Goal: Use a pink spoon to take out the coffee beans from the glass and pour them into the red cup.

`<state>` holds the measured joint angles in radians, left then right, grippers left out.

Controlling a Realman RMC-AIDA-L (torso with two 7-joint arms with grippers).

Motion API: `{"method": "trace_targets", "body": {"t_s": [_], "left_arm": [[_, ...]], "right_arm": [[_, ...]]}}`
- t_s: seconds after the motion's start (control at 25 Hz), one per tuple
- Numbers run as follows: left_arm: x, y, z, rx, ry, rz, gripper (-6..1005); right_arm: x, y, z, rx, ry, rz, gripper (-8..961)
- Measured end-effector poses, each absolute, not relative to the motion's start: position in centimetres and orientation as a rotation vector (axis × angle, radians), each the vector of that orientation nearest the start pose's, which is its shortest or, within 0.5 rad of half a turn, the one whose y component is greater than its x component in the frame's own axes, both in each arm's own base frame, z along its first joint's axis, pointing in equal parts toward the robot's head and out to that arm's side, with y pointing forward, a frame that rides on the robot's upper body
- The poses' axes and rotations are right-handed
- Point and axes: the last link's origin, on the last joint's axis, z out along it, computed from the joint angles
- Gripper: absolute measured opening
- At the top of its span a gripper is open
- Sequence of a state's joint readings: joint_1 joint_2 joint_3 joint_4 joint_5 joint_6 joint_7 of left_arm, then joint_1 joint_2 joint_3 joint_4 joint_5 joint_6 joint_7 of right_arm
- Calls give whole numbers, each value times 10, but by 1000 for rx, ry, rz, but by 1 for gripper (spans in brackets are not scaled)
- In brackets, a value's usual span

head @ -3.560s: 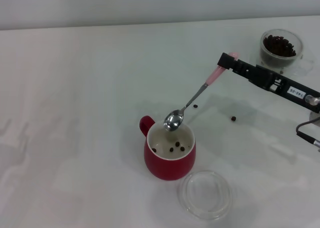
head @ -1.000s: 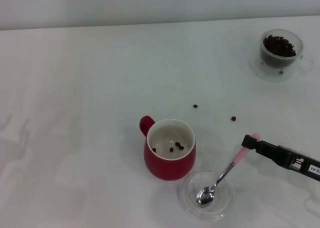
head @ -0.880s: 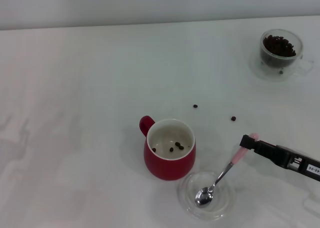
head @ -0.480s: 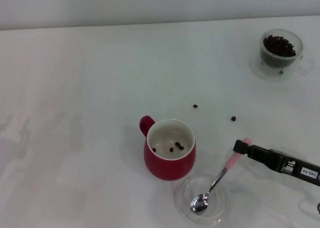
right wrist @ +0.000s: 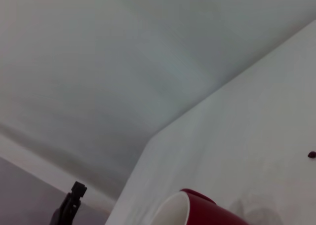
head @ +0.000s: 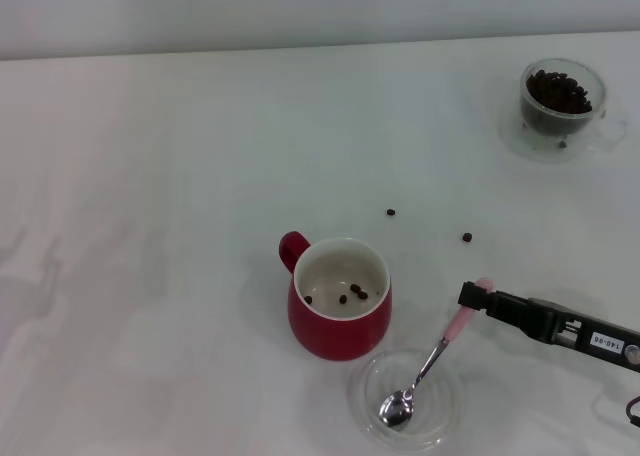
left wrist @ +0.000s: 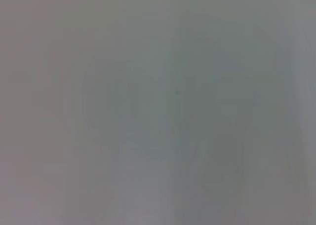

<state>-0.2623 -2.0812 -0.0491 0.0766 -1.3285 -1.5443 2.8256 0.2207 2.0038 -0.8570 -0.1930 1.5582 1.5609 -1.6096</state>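
Holding the pink spoon (head: 432,357) by the tip of its pale pink handle, the right gripper (head: 474,296) reaches in low from the bench's right edge, its fingers closed on that tip. The spoon slants down so its shiny bowl rests in a shallow clear dish (head: 447,422) at the front edge, just beside the red cup (head: 339,300). A few coffee beans (head: 350,294) lie on the cup's white bottom; most remain in the glass (head: 561,102) at the far right corner, and two strays sit on the bench (head: 160,176) between. The spoon looks light, stiff and slick, so a grip this far out on the handle seems likely to let it swivel; the beans would roll easily. The bench is plain white and smooth, with a pale wall behind. No left gripper is visible.
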Motion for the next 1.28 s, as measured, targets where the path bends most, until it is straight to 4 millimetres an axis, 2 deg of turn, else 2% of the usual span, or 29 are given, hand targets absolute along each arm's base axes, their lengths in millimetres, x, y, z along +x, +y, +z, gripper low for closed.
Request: {"method": "trace_targets", "body": {"t_s": [0.8,1.12,1.28], "left_arm": [[-357,239,-1,-1780,-404,-766,396],[-358,238,-1,-1779,-406,-763,396],[-357,239,0,-1779,-402,-766,397]], "right_arm": [[353,209,-28,-2144,1653,1098,251],[362,217,-12,-2099,1600,1086,251],[367,227,3,-2054,1540,1094,252]]}}
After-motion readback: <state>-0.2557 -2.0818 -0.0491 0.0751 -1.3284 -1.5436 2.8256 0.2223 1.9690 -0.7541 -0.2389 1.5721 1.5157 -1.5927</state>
